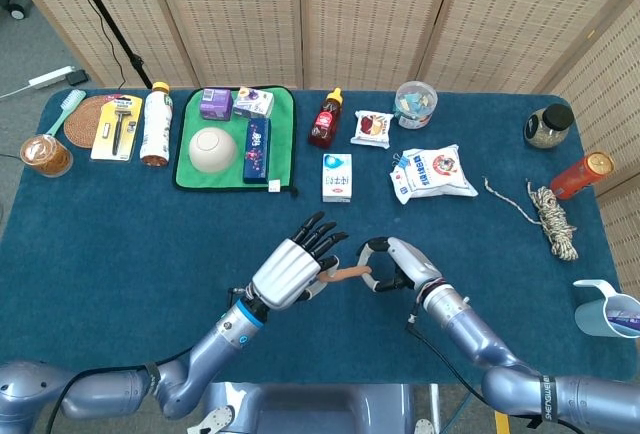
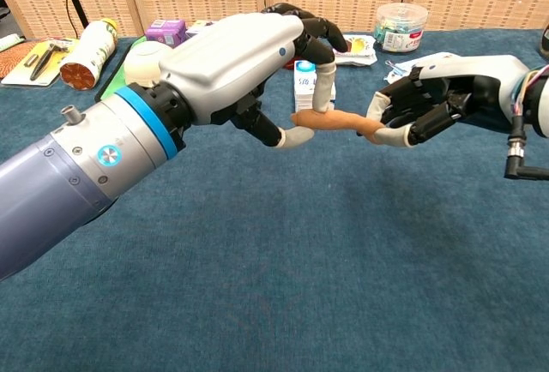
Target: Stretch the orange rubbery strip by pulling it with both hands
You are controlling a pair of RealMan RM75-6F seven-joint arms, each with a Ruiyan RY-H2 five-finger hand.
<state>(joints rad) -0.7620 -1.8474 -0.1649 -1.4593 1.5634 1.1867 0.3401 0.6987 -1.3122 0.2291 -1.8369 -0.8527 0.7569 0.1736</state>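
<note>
Fingers (image 2: 324, 89) of two hands on one orange strip (image 2: 330, 120) (aloft)

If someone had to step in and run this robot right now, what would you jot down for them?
Left hand: pinches one end of the orange strip between thumb and a finger.
Right hand: pinches the other end.
The strip hangs in the air between them, above the blue table, nearly straight.
Done: both ends gripped.
Left: draw the hands apart to stretch it; it does not look stretched much yet.

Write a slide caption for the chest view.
Left hand and right hand pinch opposite ends of the orange rubbery strip above the blue table.
</note>
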